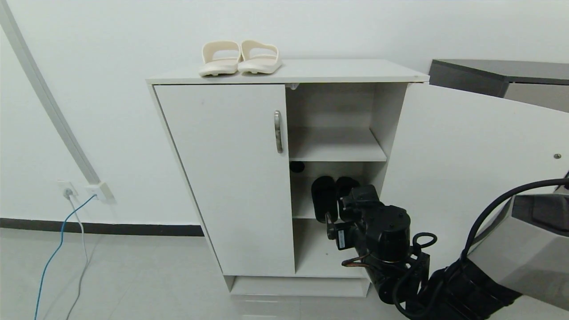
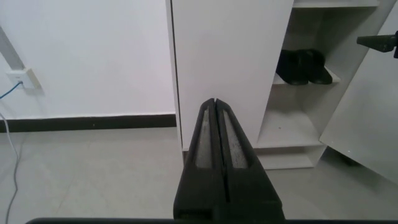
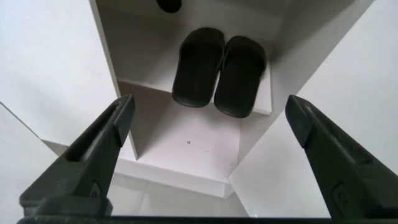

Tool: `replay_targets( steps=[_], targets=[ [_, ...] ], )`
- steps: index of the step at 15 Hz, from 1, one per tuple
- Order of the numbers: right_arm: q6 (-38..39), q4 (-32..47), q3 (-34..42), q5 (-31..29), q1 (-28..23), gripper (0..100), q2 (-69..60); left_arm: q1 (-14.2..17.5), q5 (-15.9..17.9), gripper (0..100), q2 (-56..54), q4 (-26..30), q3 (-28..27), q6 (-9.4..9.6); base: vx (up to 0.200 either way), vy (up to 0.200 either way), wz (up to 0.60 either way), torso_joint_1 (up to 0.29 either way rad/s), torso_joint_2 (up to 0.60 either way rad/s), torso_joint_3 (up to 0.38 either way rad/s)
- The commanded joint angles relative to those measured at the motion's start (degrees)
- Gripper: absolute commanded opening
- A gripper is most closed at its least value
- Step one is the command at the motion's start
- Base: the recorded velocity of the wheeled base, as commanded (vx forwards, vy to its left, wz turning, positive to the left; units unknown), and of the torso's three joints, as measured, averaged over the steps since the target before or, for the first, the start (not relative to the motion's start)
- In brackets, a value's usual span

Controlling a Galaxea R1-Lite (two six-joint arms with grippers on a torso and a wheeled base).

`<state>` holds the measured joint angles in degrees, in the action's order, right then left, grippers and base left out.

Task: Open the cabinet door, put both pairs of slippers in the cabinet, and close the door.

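Right end effector (image 3: 208,112) is hanging released, fingers spread wide, just in front of the open cabinet (image 1: 222,178). The black slippers (image 3: 219,74) are sitting straight ahead of it on the lower shelf (image 3: 140,62), side by side and not touching it. The beige slippers (image 1: 240,58) are resting on the cabinet top, well above. That's two pairs, four slippers. Two doors: the right door (image 1: 466,155) is standing open, the left one closed. Left end effector (image 2: 214,107) is hanging clenched, empty, farther back.
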<state>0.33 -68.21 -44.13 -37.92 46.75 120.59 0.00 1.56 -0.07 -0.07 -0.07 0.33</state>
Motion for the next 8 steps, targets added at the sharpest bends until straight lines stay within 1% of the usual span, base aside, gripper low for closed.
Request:
replay_targets(
  steps=[1, 8],
  targets=[
    [0.02, -0.44, 0.18, -0.04, 0.01, 100, 0.0, 0.0, 0.02, 0, 0.07, -0.01, -0.01, 0.02, 0.0, 0.2, 0.0, 0.007, 0.0, 0.007],
    [-0.68, -0.79, 0.36, 0.04, 0.01, 100, -0.53, 0.0, 0.02, 0, 0.07, -0.01, -0.01, 0.02, 0.0, 0.2, 0.0, 0.008, 0.0, 0.004]
  ],
)
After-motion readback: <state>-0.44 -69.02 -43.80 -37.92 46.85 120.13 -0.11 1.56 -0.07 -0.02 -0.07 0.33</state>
